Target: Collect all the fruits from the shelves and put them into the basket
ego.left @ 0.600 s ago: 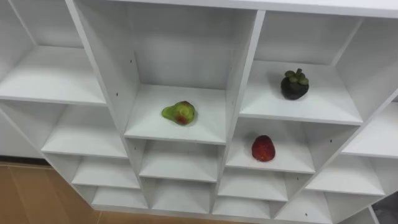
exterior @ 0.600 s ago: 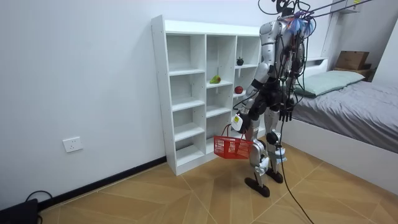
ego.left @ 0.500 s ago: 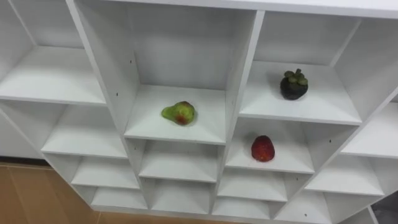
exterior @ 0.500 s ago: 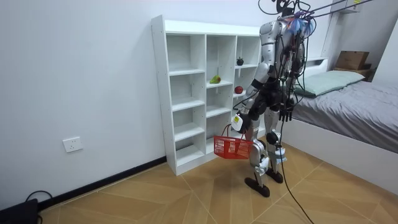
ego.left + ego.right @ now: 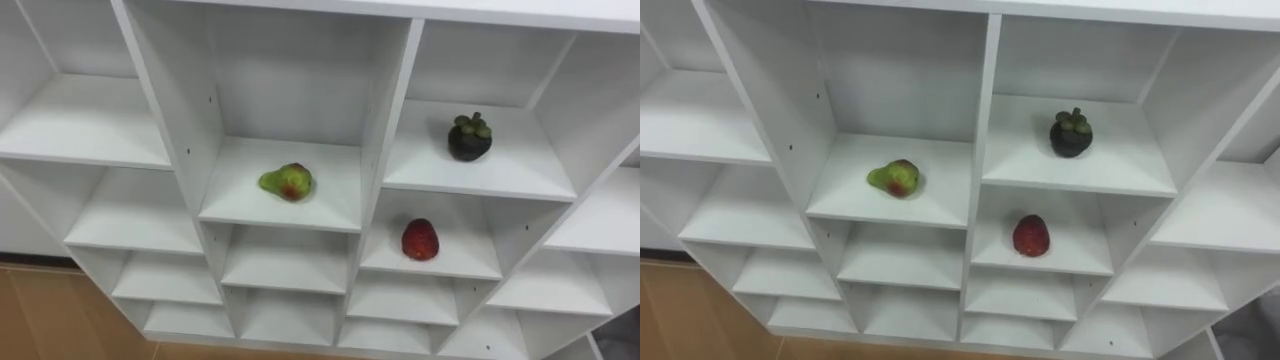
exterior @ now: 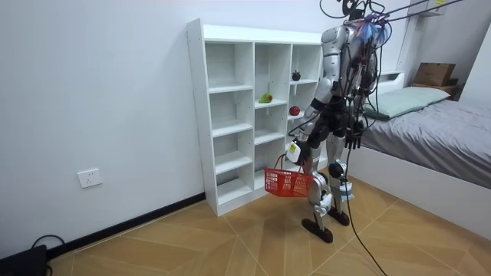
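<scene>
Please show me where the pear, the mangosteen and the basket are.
Pear point(image 5: 287, 181): left eye view, middle of its skin.
Mangosteen point(image 5: 468, 144): left eye view, dark body below the cap.
Basket point(image 6: 288, 182): room view, red side wall.

left hand point(image 6: 292, 151): low, curled round basket point(image 6: 288, 182) handle | right hand point(image 6: 352, 141): hanging, fingers relaxed

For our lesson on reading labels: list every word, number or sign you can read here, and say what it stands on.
None can be read. The white closet, the pear, mangosteen and red fruit carry no print; the wall socket, cardboard box and red basket in the room view are too small to show any.
</scene>
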You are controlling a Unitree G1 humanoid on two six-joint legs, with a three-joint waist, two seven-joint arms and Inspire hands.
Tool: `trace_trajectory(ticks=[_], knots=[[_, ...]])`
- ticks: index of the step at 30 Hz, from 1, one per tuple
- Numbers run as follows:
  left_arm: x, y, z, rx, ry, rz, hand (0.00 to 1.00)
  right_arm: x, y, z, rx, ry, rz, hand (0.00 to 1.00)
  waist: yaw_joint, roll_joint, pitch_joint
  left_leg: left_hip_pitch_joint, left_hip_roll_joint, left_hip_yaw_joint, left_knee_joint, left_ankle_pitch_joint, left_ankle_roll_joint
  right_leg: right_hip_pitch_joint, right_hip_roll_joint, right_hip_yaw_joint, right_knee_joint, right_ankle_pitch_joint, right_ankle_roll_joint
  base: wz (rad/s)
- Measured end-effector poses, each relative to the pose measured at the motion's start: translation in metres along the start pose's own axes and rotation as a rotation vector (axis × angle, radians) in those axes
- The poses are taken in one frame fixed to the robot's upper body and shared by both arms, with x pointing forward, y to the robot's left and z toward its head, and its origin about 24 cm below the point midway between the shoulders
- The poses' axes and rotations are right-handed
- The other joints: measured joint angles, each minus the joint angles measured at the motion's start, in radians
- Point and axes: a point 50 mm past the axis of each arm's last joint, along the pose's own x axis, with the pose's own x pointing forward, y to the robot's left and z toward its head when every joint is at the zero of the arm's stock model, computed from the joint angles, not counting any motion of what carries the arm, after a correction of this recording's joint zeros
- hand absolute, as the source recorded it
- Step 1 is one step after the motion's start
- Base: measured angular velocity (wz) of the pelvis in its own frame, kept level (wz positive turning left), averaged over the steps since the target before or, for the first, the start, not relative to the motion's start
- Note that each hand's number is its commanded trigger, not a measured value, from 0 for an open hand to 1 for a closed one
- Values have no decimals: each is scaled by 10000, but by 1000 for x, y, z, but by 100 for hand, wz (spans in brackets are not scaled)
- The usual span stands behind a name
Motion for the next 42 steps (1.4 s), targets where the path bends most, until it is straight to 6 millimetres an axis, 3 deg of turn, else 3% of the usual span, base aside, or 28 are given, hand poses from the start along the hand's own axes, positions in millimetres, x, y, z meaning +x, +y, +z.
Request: trace_trajectory(ticks=[9,16,25,27,30,37,42], knots=[[0,-1,-1,-19,89,-152,100,-1,-3,6,24,-325,-380,0,-32,56,-19,-60,14,124,-13,0,0,-110,10,47,3,1,-1,-3],[0,3,7,-47,-248,-62,100,-2,-9,16,48,-842,-1061,0,-47,134,-35,-33,15,333,-19,0,1,-154,24,356,6,4,-7,-9],[-2,5,18,-736,-995,333,100,-16,-27,49,490,-2806,-3153,0,-207,215,-10,-41,52,565,-62,2,2,-315,84,613,29,35,-46,-9],[-3,8,25,-746,-1435,526,100,-30,-34,71,1063,-4235,-3727,0,-218,199,-7,-53,81,649,-99,7,-8,-368,130,764,9,61,-63,-12],[-6,10,37,-771,-2202,673,100,-42,-36,87,1936,-5582,-3921,0,-244,171,-15,-12,88,718,-150,16,-22,-350,152,776,-6,69,-71,-3],[-8,12,44,-1147,-3006,890,100,-65,-36,102,2632,-7330,-4237,0,-255,289,-41,39,112,873,-174,18,-26,-399,160,868,-25,68,-70,-6],[-9,12,46,-1196,-3311,841,100,-108,-46,131,2750,-10027,-4817,0,-564,400,-48,-116,130,959,-179,19,-26,-663,172,939,2,85,-73,-7]])
